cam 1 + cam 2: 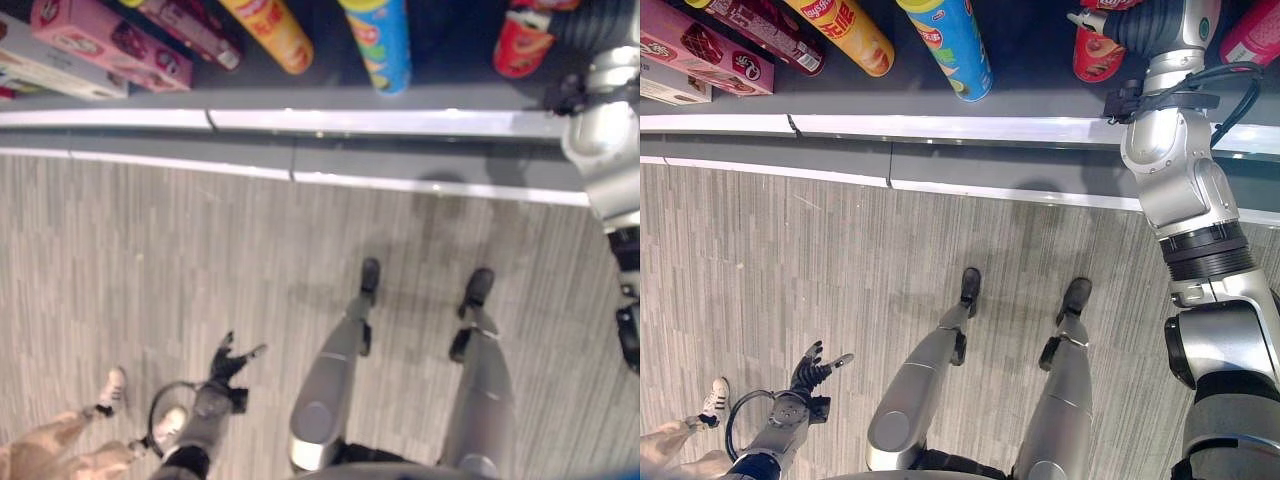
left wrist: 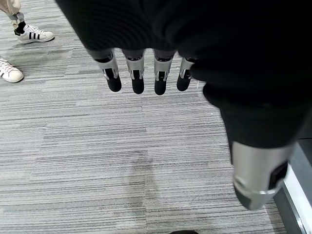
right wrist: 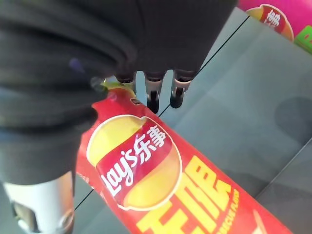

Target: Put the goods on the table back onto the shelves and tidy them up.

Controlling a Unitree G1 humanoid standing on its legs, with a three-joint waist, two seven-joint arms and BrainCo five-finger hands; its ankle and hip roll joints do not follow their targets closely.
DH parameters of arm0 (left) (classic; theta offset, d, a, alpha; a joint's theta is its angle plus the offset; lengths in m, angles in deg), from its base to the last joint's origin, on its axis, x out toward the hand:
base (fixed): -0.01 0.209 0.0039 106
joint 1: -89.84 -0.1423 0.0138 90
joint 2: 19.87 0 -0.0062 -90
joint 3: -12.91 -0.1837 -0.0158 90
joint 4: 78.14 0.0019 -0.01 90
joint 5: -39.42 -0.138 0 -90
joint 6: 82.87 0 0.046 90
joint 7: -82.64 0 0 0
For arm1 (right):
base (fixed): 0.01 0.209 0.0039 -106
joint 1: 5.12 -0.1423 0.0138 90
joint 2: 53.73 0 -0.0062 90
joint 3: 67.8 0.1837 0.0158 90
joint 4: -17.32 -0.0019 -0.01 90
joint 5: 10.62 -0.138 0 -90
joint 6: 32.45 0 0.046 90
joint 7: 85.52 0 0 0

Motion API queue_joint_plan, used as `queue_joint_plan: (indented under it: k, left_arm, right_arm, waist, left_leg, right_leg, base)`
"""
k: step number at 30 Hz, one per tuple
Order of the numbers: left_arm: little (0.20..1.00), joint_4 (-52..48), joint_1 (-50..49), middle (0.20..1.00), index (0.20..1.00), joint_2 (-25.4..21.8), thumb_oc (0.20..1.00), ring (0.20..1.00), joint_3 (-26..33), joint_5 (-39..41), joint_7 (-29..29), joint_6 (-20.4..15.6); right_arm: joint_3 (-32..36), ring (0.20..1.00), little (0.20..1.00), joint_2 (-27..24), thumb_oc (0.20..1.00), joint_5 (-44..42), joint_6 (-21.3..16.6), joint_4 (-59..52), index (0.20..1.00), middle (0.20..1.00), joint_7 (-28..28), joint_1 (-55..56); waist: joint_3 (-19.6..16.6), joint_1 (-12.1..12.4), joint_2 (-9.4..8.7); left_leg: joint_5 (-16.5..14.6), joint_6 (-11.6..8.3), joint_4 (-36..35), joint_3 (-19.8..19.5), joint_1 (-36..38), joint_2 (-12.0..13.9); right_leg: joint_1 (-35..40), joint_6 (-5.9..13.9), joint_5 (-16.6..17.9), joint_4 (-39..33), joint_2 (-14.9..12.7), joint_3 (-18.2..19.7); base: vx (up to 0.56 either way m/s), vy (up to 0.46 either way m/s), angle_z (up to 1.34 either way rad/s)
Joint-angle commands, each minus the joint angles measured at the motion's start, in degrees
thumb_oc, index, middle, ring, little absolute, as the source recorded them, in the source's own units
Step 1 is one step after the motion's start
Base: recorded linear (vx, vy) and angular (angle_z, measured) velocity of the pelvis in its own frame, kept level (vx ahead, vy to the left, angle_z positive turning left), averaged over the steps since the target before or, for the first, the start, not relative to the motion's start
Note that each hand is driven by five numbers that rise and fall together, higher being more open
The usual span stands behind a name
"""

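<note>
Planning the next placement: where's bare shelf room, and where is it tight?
Bare grey shelf lies between the blue can and the red can under the right hand. Left of the blue can is crowded: orange can, then pink boxes close together.

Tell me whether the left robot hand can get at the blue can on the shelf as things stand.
Probably not yet: the left robot hand hangs low over the floor, fingers open, well short of the blue can on the shelf. Nothing blocks it.
</note>
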Motion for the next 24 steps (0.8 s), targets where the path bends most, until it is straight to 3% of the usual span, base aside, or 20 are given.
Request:
queue_joint_plan:
  k: [1, 7, 13, 15, 17, 18, 20, 23, 24]
  left_arm:
    - [1.000, 1.9, -0.6, 1.000, 1.000, -1.6, 1.000, 1.000, -1.4, 0.5, 1.2, 0.3]
    - [1.000, 1.6, -0.6, 1.000, 1.000, -1.6, 1.000, 1.000, -1.6, 0.0, 0.9, 0.7]
    - [1.000, 2.1, -1.4, 1.000, 1.000, -1.6, 1.000, 1.000, -0.5, -1.5, -0.5, 2.1]
    - [1.000, 2.7, -1.5, 1.000, 1.000, -1.1, 1.000, 1.000, 0.1, -2.2, -0.4, 2.5]
    - [1.000, 3.2, -2.1, 1.000, 1.000, -0.7, 1.000, 1.000, 0.4, -3.0, -1.2, 3.0]
    - [1.000, 4.0, -2.6, 1.000, 1.000, -0.3, 1.000, 1.000, 1.4, -4.2, -1.8, 3.3]
    - [1.000, 4.8, -3.0, 1.000, 1.000, -0.5, 1.000, 1.000, 2.6, -5.3, -2.9, 3.4]
    - [1.000, 5.9, -3.2, 1.000, 1.000, -0.3, 1.000, 1.000, 4.4, -6.1, -5.3, 3.2]
    - [1.000, 6.5, -3.1, 1.000, 1.000, -0.1, 1.000, 1.000, 4.1, -6.6, -7.1, 2.7]
  right_arm:
    - [0.5, 1.000, 1.000, -1.0, 1.000, 1.4, -1.9, -3.6, 1.000, 1.000, -1.9, 2.9]
    - [3.6, 1.000, 1.000, -1.1, 1.000, 3.0, -2.0, -8.4, 1.000, 1.000, -2.8, 5.8]
    - [9.6, 1.000, 1.000, 1.5, 1.000, 5.1, -3.2, -20.3, 1.000, 1.000, -0.4, 18.4]
    - [11.1, 1.000, 1.000, 3.9, 1.000, 2.9, -5.2, -24.4, 1.000, 1.000, 1.9, 24.1]
    - [11.3, 1.000, 1.000, 7.2, 1.000, -1.7, -7.3, -28.2, 1.000, 1.000, 6.9, 31.8]
    - [10.3, 1.000, 1.000, 10.4, 1.000, -12.4, -9.8, -28.9, 1.000, 1.000, 14.5, 39.2]
    - [9.1, 1.000, 1.000, 12.9, 1.000, -25.8, -11.1, -26.4, 1.000, 1.000, 23.3, 46.3]
    - [5.4, 1.000, 1.000, 14.6, 1.000, -38.1, -8.2, -16.1, 1.000, 1.000, 35.6, 54.5]
    - [2.1, 1.000, 1.000, 14.4, 1.000, -40.3, -5.0, -6.5, 1.000, 1.000, 41.9, 58.2]
  waist:
    - [-4.8, 0.8, -1.07]
    - [-6.1, 0.6, -1.40]
    - [-8.9, -0.7, -2.98]
    - [-9.9, -1.6, -3.91]
    - [-11.1, -2.5, -5.12]
    - [-12.2, -3.4, -6.29]
    - [-13.6, -4.6, -7.66]
    - [-15.2, -5.7, -9.08]
    - [-16.1, -6.0, -9.65]
  left_leg:
    - [-8.2, -2.41, 6.5, 1.2, -0.6, 1.6]
    - [-9.1, -2.63, 6.9, 1.6, 1.1, 2.3]
    - [-8.9, -2.76, 5.0, 2.0, 4.9, 3.0]
    - [-8.6, -3.01, 3.8, 2.2, 6.7, 3.4]
    - [-8.0, -3.29, 1.6, 2.7, 9.4, 3.9]
    - [-7.4, -3.55, 0.0, 3.1, 11.6, 4.4]
    - [-6.3, -3.76, -1.9, 3.9, 13.6, 4.6]
    - [-5.3, -4.20, -4.0, 5.2, 16.7, 5.2]
    - [-5.1, -4.55, -4.9, 5.6, 18.9, 5.6]
  right_leg:
    - [-2.0, 6.12, -0.1, -4.6, -0.8, 4.2]
    - [0.0, 6.19, -1.1, -4.3, -0.4, 4.3]
    - [4.0, 6.11, -1.6, -6.2, -0.2, 3.8]
    - [5.8, 6.20, -1.7, -7.2, 0.2, 3.7]
    - [8.0, 6.29, -1.7, -8.5, 0.7, 3.6]
    - [10.0, 6.51, -1.5, -9.7, 1.3, 3.5]
    - [11.8, 6.77, -1.1, -11.0, 1.7, 3.6]
    - [14.3, 7.02, -1.0, -12.0, 2.1, 3.2]
    - [16.4, 7.04, -1.3, -12.2, 2.0, 2.8]
  base:
    - [0.00, 0.000, 0.00]
    - [0.01, 0.000, 0.00]
    - [0.04, -0.009, -0.03]
    - [0.06, -0.029, -0.09]
    - [0.09, -0.034, -0.11]
    - [0.09, -0.038, -0.11]
    - [0.06, -0.024, -0.29]
    - [0.04, -0.030, -0.24]
    - [0.03, -0.064, -0.13]
